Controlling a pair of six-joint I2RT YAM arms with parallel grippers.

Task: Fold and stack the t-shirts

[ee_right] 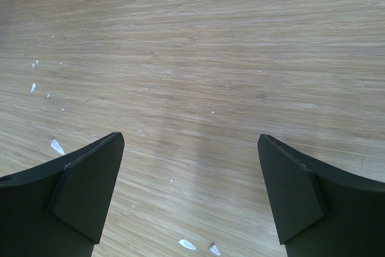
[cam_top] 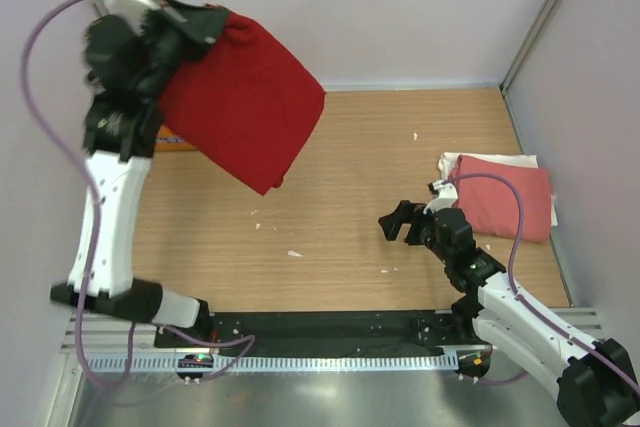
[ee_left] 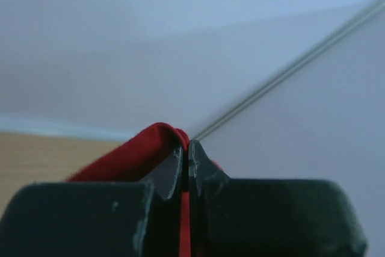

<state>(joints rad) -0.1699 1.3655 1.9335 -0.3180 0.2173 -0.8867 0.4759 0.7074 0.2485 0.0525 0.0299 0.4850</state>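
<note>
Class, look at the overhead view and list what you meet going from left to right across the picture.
Left gripper, shut → dark red t-shirt hanging from it → right gripper, open → folded salmon-pink t-shirt.

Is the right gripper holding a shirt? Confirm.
No, the right gripper is open above the table, with nothing between its jaws.

The top external camera is looking down from behind over the whole table (cam_top: 380, 147), the right wrist camera is facing that same wood closely, and the raised left wrist camera is facing the wall (ee_left: 180, 40) past the shared dark red t-shirt (cam_top: 245, 97).
</note>
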